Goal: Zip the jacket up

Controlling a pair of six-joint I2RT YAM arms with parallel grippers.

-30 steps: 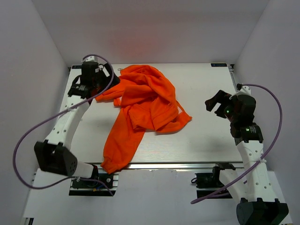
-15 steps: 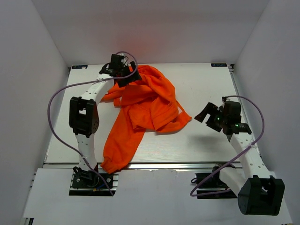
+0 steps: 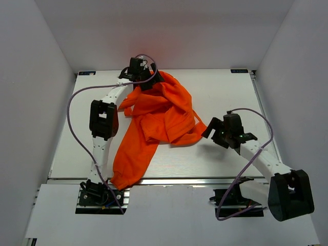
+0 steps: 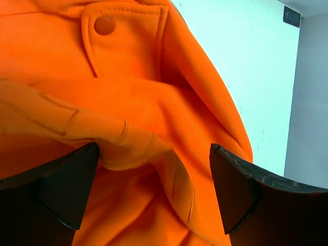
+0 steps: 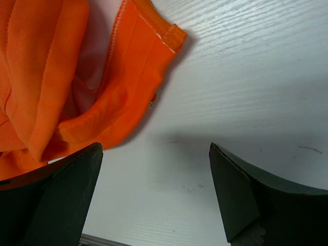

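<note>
Top view: the orange jacket point(image 3: 159, 118) lies crumpled and unzipped across the white table point(image 3: 230, 97), with one long sleeve point(image 3: 134, 154) trailing from the heap down to the table's near edge. The left gripper point(image 3: 152, 81) sits at the jacket's far edge, above the bunched fabric, while the right gripper point(image 3: 214, 136) sits just beside the jacket's right-hand corner, low over the bare tabletop. Both claws are spread wide and hold nothing.

Left wrist view: the left gripper point(image 4: 154, 154) has its two dark fingers well apart, and the jacket point(image 4: 128, 77) fills nearly all the space between and beyond them. A soft fold of cloth point(image 4: 123, 148) bulges up between the fingers. Whether the pads touch it cannot be told. Beyond that fold lies a stitched flap point(image 4: 125, 31) bearing a round orange snap button point(image 4: 104, 25). To the right of the jacket, the pale table point(image 4: 246, 61) runs on to a grey wall point(image 4: 307, 102).

Right wrist view: the right gripper point(image 5: 155, 154) is also parted, with bare table point(image 5: 246, 77) between its fingers. The jacket point(image 5: 128, 87) lies just ahead and to the left. Its stitched hem corner point(image 5: 173, 36) points away from the claw, and a pale inner surface point(image 5: 95, 56) shows inside the fold. The left finger point(image 5: 61, 200) sits close under the jacket's edge, and no grip is visible.
</note>
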